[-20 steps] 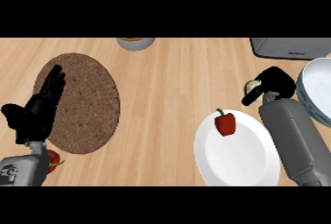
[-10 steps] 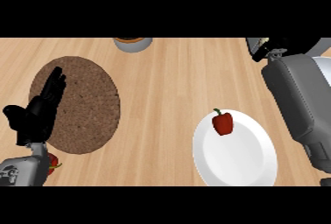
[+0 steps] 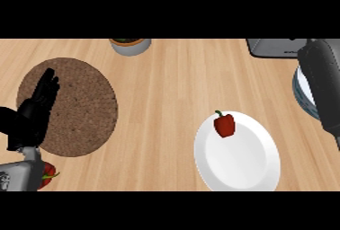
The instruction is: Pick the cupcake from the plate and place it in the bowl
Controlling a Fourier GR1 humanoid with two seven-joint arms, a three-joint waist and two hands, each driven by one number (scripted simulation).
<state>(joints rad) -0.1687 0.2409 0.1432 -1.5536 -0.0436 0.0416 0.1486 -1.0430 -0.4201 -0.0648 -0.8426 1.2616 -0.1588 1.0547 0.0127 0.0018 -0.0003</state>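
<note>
Legible text, labels, brands, numbers, signs: none found.

- Grey appliance (image 3: 275, 47), far right corner of the counter (image 3: 172, 90): small dark marks along its near edge, too fine to read as letters or figures.
- White plate (image 3: 239, 157), near right: plain surface, no print.
- Round brown mat (image 3: 79, 108), left: woven texture only, no marking.
- Grey pot (image 3: 130, 45), far edge: no label visible.
- Bowl (image 3: 300, 87), right edge, partly hidden behind a grey forearm: no lettering on the visible rim.
</note>
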